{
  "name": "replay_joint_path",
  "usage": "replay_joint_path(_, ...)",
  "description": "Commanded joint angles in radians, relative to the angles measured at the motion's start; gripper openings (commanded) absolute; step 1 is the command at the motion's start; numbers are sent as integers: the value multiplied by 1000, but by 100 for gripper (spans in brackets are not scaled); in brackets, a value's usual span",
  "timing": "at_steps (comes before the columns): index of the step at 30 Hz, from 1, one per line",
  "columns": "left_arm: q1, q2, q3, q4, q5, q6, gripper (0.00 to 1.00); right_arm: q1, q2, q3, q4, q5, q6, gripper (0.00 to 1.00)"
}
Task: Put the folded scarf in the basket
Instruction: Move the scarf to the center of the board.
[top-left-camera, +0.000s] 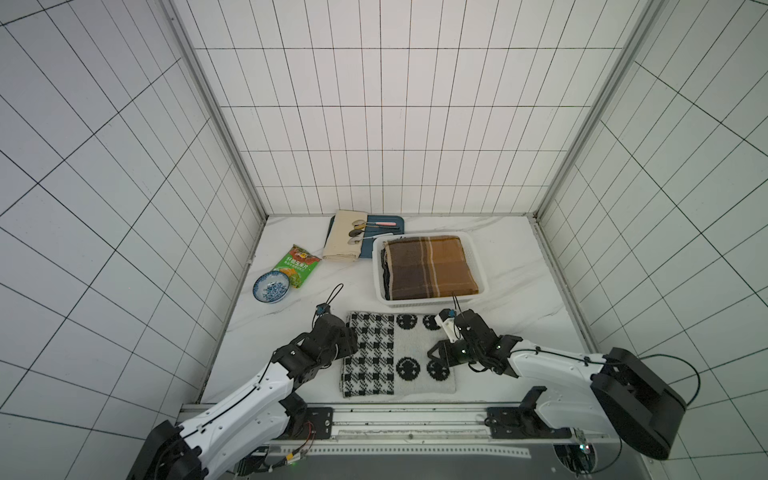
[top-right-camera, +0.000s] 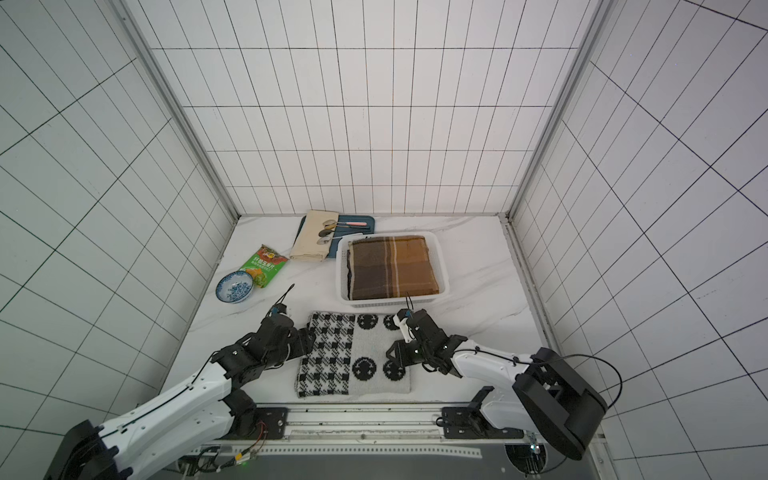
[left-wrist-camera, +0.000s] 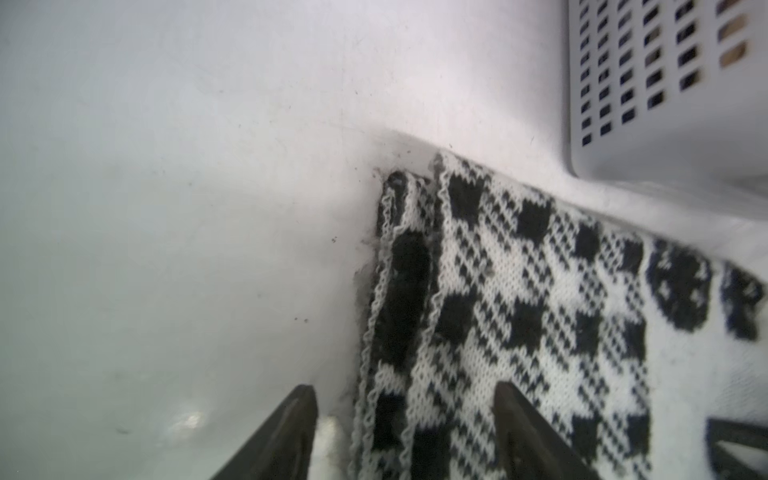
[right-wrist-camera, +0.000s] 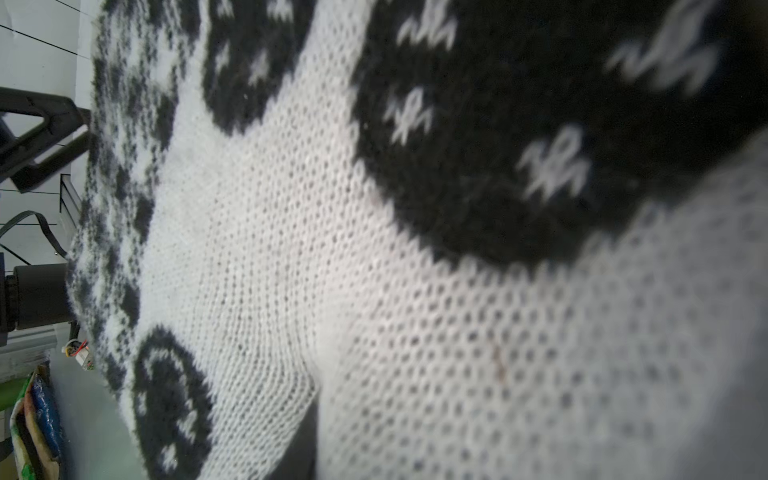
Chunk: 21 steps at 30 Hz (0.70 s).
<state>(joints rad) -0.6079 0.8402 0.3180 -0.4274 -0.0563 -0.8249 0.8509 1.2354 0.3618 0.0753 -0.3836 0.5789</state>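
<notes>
I see the folded black-and-white scarf (top-left-camera: 395, 357) lying flat on the table (top-left-camera: 519, 316), just in front of the basket (top-left-camera: 419, 302) and outside it. A brown plaid scarf (top-left-camera: 432, 268) fills the basket. My left fingers (left-wrist-camera: 291, 432) stand released, straddling the scarf's edge. My right fingers (top-left-camera: 437, 354) sit at its opposite edge; I cannot tell whether they grip.

Bright, soft light everywhere. The tiled walls (top-left-camera: 395, 124) bend at the edges. The scarf (right-wrist-camera: 291, 249) looks blurry close up.
</notes>
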Motion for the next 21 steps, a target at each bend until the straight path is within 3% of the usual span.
replay_joint_path(1, -3, 51, -78, 189, 93, -42, 75, -17, -75, -50, -44, 42, -2, 25)
replay_joint_path(5, -3, 124, -32, 124, 69, -25, 73, -36, -155, -78, -60, 60, 4, 29)
replay_joint_path(9, 0, 202, -82, 285, 163, -44, 73, -46, -153, -77, -57, 42, 2, 36)
replay_joint_path(12, -3, 304, -101, 409, 250, -51, 69, -47, -123, -72, -41, 21, 5, 48)
replay_joint_path(15, -17, 388, -121, 547, 334, -57, 50, -46, -70, -65, -5, -7, 12, 50)
replay_joint_path(21, -41, 426, -117, 626, 392, -45, 12, -46, 62, -35, 68, -90, 15, 53)
